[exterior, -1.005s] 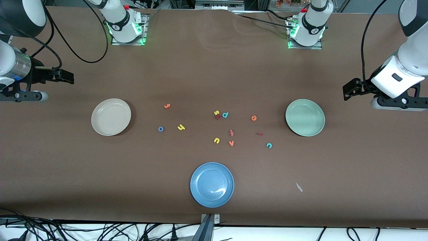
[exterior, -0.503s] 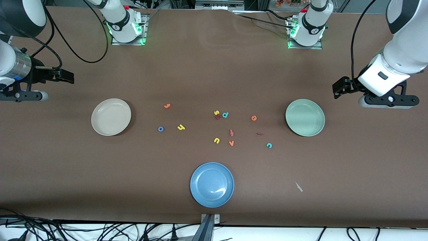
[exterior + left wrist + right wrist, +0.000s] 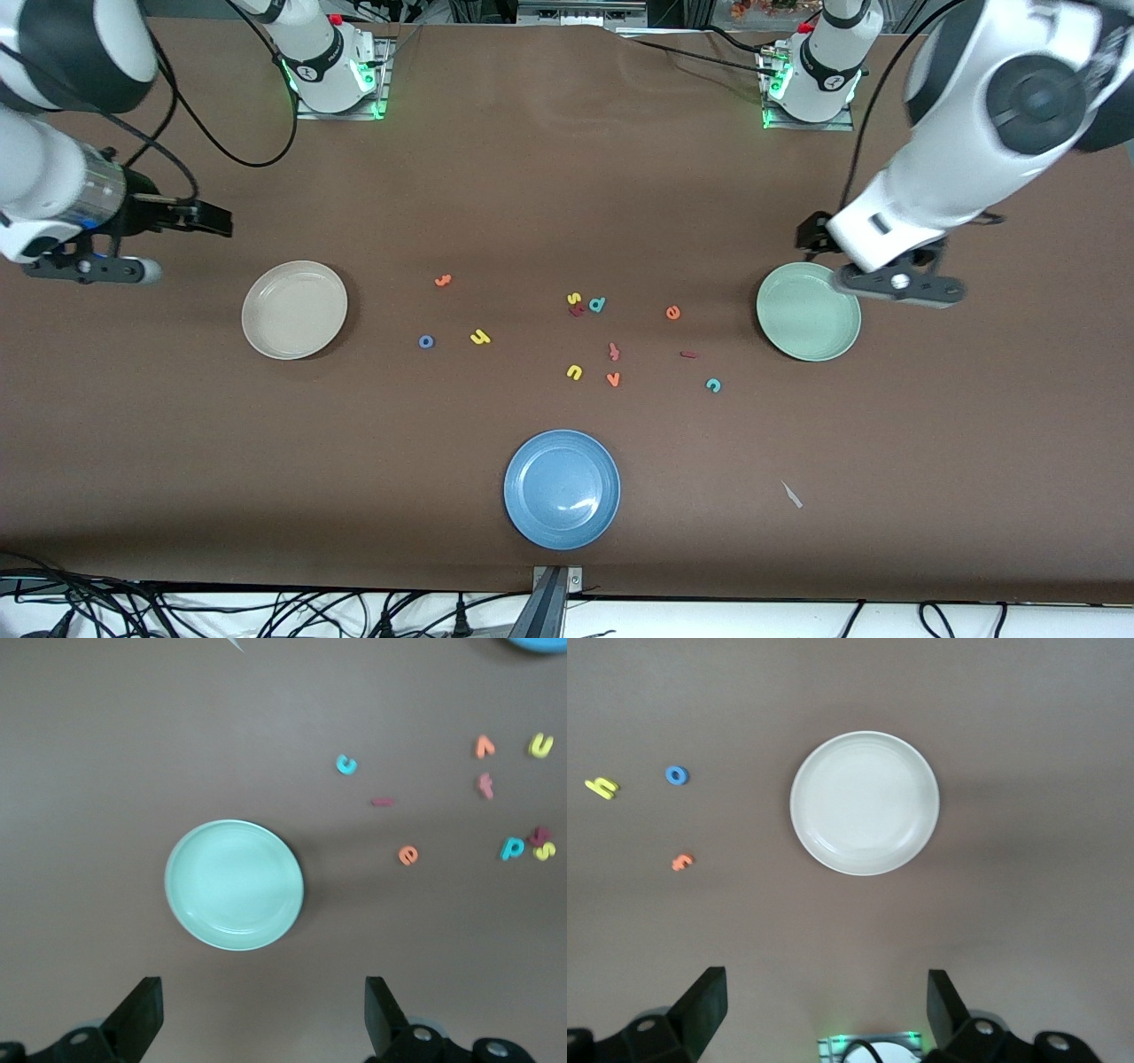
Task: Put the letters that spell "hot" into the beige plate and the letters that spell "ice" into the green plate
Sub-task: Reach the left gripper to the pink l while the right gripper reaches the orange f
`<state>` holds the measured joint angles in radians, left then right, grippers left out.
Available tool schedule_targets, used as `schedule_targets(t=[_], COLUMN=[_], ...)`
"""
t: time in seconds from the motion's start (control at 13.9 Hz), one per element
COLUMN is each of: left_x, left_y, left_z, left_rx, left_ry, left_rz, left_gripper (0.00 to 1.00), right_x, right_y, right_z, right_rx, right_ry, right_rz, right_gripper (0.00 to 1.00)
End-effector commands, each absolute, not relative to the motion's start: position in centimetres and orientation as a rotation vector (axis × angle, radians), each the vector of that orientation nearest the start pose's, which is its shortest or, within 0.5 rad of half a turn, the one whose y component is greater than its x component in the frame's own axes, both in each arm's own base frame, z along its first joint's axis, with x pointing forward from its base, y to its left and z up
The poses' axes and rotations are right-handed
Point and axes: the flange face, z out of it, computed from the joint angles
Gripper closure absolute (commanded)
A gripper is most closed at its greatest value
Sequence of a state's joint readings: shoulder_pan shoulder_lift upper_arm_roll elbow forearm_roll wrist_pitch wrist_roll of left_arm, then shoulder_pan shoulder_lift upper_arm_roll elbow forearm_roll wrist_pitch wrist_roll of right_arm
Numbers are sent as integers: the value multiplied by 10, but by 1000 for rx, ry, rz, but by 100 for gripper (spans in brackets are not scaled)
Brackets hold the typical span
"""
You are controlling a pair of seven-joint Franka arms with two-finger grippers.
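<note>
Green plate [image 3: 235,884] lies under the spread left pincer [image 3: 261,1020].

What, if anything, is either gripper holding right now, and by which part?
Nothing is held. The left gripper hangs open over the green plate; the right gripper hangs open beside the beige plate. All letters lie on the table.

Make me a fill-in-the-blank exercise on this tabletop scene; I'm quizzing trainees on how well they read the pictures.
1. The round pale mint-green plate holds ____ foam letters.
2. The left end effector hangs above the rim of the ____ plate, jaws open.
3. The tiny blue ring-shaped foam o lies between the tiny yellow foam h and the round shallow ____ plate.
4. The plate nearest the front camera is ____.

Missing words: no; green; beige; blue
</note>
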<state>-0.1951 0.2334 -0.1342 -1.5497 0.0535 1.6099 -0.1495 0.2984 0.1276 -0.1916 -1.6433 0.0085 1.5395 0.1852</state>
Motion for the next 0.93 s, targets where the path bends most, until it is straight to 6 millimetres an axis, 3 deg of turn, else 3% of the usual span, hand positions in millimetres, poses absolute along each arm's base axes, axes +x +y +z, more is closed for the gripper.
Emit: schedule_targets(t=[0.0, 0.29, 0.5, 0.65, 0.86], left_x=[604, 617, 617, 618, 626], left_y=[-206, -248, -265, -264, -269], left_z=[457, 409, 371, 341, 301], left_rx=[-3068, -3074, -3004, -2957, -2904], left_ry=[330, 520, 865, 1019, 1244], left_rz=[285, 203, 257, 325, 295], left_gripper=[0, 0, 0, 0, 0], right_x=[575, 560, 555, 549, 537], right_y=[110, 184, 230, 263, 277], right_z=[487, 414, 368, 334, 293], right_rx=[-3163, -3094, -3032, -3011, -2924], right_ry=[248, 572, 840, 958, 1123], right_rz=[336, 214, 228, 182, 70], right_gripper=[0, 0, 0, 0, 0])
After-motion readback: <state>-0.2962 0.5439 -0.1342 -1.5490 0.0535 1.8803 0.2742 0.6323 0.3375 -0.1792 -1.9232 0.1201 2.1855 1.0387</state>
